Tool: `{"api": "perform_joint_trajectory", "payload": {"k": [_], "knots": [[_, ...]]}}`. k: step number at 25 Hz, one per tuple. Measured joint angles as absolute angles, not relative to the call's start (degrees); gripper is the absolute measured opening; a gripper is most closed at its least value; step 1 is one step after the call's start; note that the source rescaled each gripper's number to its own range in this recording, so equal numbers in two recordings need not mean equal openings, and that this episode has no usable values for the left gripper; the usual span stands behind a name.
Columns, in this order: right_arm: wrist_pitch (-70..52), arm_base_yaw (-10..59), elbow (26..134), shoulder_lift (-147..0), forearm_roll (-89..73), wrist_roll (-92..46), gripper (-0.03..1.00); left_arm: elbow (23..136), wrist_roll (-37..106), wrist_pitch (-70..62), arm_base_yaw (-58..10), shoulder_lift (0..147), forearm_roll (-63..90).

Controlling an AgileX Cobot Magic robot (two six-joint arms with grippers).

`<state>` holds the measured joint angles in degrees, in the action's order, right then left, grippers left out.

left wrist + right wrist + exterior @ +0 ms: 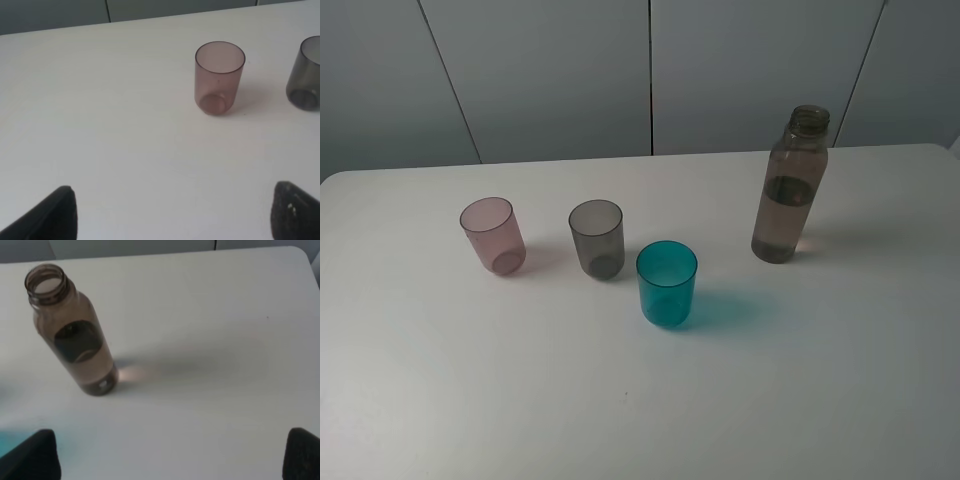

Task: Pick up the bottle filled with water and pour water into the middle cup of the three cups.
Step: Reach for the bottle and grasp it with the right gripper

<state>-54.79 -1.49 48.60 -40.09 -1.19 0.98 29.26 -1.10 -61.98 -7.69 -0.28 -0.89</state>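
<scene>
The bottle (790, 185) stood upright and uncapped on the white tabletop (840, 380), over on the right side and towards the back, well apart from the cups. A dark oval showed through its smoky wall about halfway up, where the water level appeared to sit. Nothing was touching it.

The three cups stood upright in a loose row to its left. The pink cup (492, 235) was farthest left, and the middle cup (597, 238), the smoky grey one, stood a little way to its right on about the same line. The teal cup (667, 283) came next, just beside the grey one but set nearer the front edge, with a blue-green tinted shadow beside it on the white surface. Grey wall panels (550, 70) rose behind the tabletop.

Neither arm showed from the high view. From the left wrist, the left fingers (52, 217) were spread wide with only bare tabletop between them, holding nothing; the pink cup stood ahead of them and the grey one at the edge of the picture. From the right wrist, the right fingers (35, 455) were likewise parted wide and held nothing, with the bottle ahead of them and off towards one finger, clear of both.
</scene>
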Motion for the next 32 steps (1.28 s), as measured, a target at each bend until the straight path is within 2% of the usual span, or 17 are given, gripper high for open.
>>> {"api": "perform_joint_trajectory", "payload": {"k": [7, 15, 21, 25, 32], "knots": [[-32.5, -0.5, 35.9, -46.7, -5.1, -2.0, 0.88, 29.3, -1.1, -62.0, -7.7, -0.3, -0.9], [-15.0, 13.6, 27.8, -58.1, -5.4, -2.2, 0.88, 29.3, -1.1, -62.0, -7.7, -0.3, -0.9], [1.8, 16.7, 21.7, -67.0, -5.4, -1.2, 0.88, 29.3, -1.1, -62.0, -7.7, -0.3, -0.9], [9.6, 19.0, 20.0, -72.8, -5.4, -0.5, 0.98, 29.3, -1.1, -62.0, -7.7, -0.3, -0.9], [27.0, 22.0, 17.2, -83.9, -7.9, 0.6, 1.0, 29.3, -1.1, -62.0, -7.7, -0.3, -0.9]]}}
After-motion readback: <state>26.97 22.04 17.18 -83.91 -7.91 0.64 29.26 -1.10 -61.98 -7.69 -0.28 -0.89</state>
